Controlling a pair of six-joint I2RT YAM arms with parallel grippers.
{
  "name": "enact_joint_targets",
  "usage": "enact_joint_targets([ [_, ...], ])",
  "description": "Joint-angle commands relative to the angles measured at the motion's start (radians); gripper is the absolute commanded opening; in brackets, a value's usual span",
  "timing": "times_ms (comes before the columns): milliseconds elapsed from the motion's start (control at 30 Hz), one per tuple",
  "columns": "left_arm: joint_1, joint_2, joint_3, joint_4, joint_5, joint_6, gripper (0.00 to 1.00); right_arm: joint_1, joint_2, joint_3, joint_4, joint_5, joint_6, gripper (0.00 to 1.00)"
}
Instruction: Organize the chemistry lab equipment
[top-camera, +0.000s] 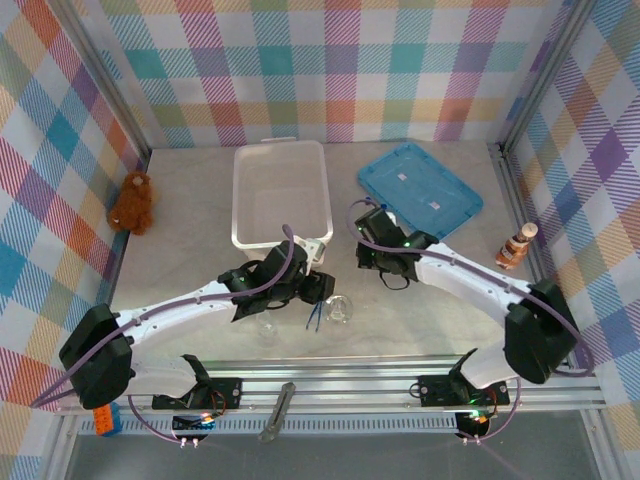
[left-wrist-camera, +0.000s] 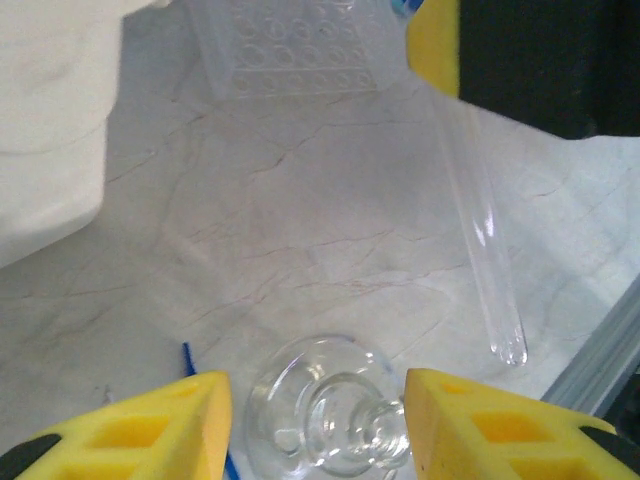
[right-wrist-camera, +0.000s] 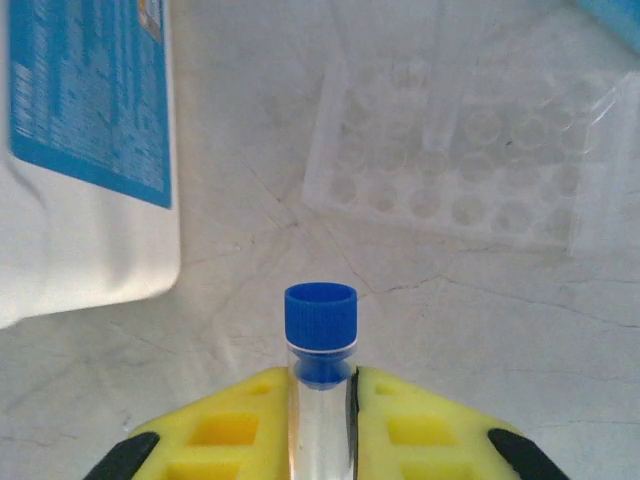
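Right gripper (right-wrist-camera: 322, 388) is clamped on 1 blue-capped tube (right-wrist-camera: 320, 318), gripped just under the cap, with the clear well rack (right-wrist-camera: 470, 170) ahead at 1 o'clock. The tube looks light, slick and brittle, so a gentle hold is advised. Left gripper (left-wrist-camera: 315, 388) stands apart, in the air above the round flask (left-wrist-camera: 330, 415) near the table's front edge. The flask is likely fragile and best taken at the neck. Tweezers (left-wrist-camera: 186, 358) at its 9 o'clock and the white bin (left-wrist-camera: 50, 120) at 11 o'clock crowd the approach.
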Motion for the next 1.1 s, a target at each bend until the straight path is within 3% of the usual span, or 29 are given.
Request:
enact_joint_targets([
  [0, 0.012, 0.011, 0.051, 0.050, 0.062, -0.032, 0.49, 0.009, -0.059, -0.007, -0.004, 0.034, 0.029, 0.20],
  [600, 0.022, 0.062, 0.051, 0.262, 0.269, -0.149, 0.50, 0.058, -0.165, 0.010, 0.102, -0.015, 0.116, 0.20],
  [1067, 0.022, 0.127, 0.073, 0.325, 0.318, -0.186, 0.49, 0.060, -0.137, 0.049, 0.124, -0.046, 0.130, 0.20],
])
